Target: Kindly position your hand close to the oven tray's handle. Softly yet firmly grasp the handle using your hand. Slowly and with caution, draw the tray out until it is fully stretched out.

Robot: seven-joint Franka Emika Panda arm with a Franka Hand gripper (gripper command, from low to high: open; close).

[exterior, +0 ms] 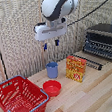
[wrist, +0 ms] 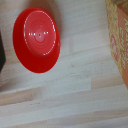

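Observation:
The black-and-silver oven [exterior: 103, 40] stands at the exterior view's right, at the back of the wooden table. The oven tray [exterior: 92, 61], a dark wire rack, sticks out low from the oven's front toward an orange box. Its handle is too small to pick out from the wires. My hand [exterior: 50, 43] hangs high above the table over a blue cup, far to the left of the tray. Its two dark-blue fingers [exterior: 56, 42] are apart and hold nothing. The wrist view shows a bit of one finger at its left edge, but neither the tray nor the oven.
An orange box [exterior: 76, 68] stands upright just in front of the tray; its edge shows in the wrist view [wrist: 120, 40]. A blue cup [exterior: 52, 70], a red bowl [exterior: 52, 87] [wrist: 36, 40] and a red mesh basket [exterior: 20, 99] sit to the left.

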